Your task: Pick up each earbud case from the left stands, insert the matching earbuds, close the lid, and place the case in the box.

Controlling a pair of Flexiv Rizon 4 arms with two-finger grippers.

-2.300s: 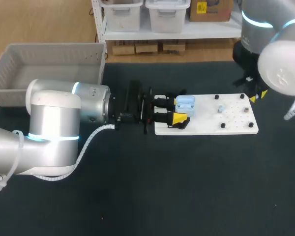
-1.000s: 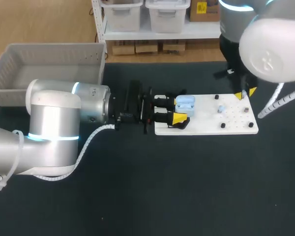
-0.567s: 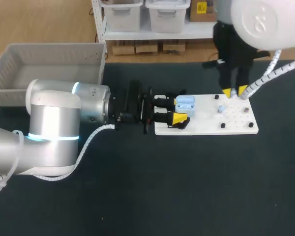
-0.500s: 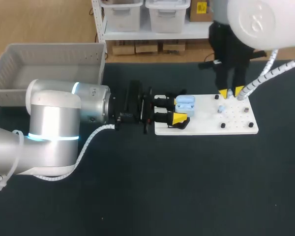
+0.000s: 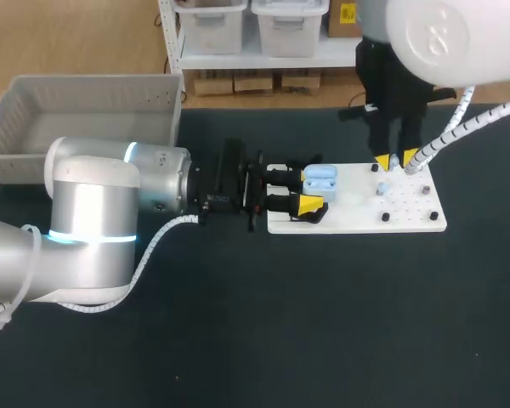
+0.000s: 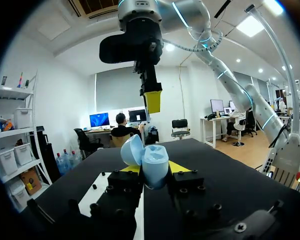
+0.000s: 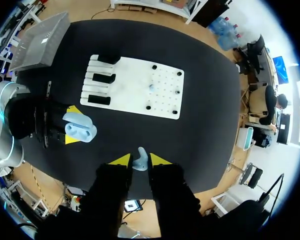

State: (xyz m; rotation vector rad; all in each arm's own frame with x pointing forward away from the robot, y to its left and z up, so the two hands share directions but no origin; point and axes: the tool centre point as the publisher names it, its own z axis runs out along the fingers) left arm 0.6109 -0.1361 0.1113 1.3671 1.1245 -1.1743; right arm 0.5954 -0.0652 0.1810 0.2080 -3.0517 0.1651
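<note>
Near the surface's middle, in the head view, the left arm (image 5: 93, 221) reaches in from the left edge. The left jaws are clamped on a pale blue, rounded plastic earbud case (image 5: 320, 180) with its lid open. The case sits over the left end of a flat white pegboard (image 5: 357, 219). The right arm (image 5: 425, 34) comes in from the far right corner and hangs over the pegboard's far edge. The right jaws point down and are closed on a small pale blue earbud (image 5: 395, 160) between the yellow fingertips (image 5: 382, 160). A second pale blue earbud (image 5: 381, 189) lies on the pegboard just beside them. A grey slotted plastic basket (image 5: 85, 89) stands at the far left corner.

Left wrist view: the earbud case (image 6: 149, 161) is upright between the yellow fingertips (image 6: 178, 166), which touch it on both sides (its lid is tipped back). The right arm's fingertips (image 6: 152, 101) hang ahead of it and above.

Right wrist view: the small pale blue earbud (image 7: 140, 160) is pinched between this arm's fingertips (image 7: 121, 160). Ahead of them lies the white pegboard (image 7: 130, 95), with black stands (image 7: 100, 100) along one end and the second pale blue earbud (image 7: 151, 88) among its holes. The earbud case (image 7: 80, 128) shows beside the stands' end of the pegboard, on the left arm (image 7: 12, 120). The basket (image 7: 40, 40) is beyond.
</note>
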